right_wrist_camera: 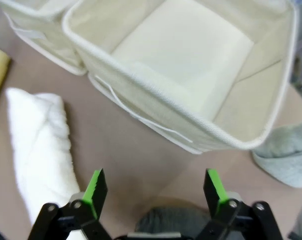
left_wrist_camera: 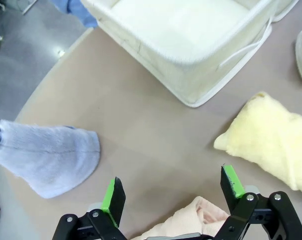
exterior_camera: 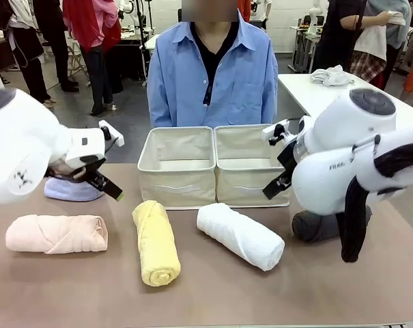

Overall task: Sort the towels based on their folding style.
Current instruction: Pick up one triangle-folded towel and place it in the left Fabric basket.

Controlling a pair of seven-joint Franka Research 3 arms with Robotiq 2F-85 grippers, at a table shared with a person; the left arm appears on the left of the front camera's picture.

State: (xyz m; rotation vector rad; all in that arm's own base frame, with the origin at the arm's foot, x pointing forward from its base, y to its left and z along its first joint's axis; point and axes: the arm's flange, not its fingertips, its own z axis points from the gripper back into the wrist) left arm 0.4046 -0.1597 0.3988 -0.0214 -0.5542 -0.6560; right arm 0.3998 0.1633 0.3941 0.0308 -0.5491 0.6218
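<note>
Evidently nothing sorted yet | beige fabric bins (exterior_camera: 175, 184) both empty | pink rolled terry towel (exterior_camera: 56, 234), yellow roll (exterior_camera: 156, 242), white roll (exterior_camera: 240, 236), dark grey roll (exterior_camera: 315, 225), lavender cone towel (exterior_camera: 69, 191) on tabletop (exterior_camera: 213, 294) | left pincer (left_wrist_camera: 173, 187), right pincer (right_wrist_camera: 155, 187) wide open, holding nothing.

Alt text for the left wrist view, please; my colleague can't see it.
The left pincer hangs open above the end of a pink towel. A lavender-blue cone towel lies at picture left, a yellow towel at right, and a beige bin beyond.
</note>
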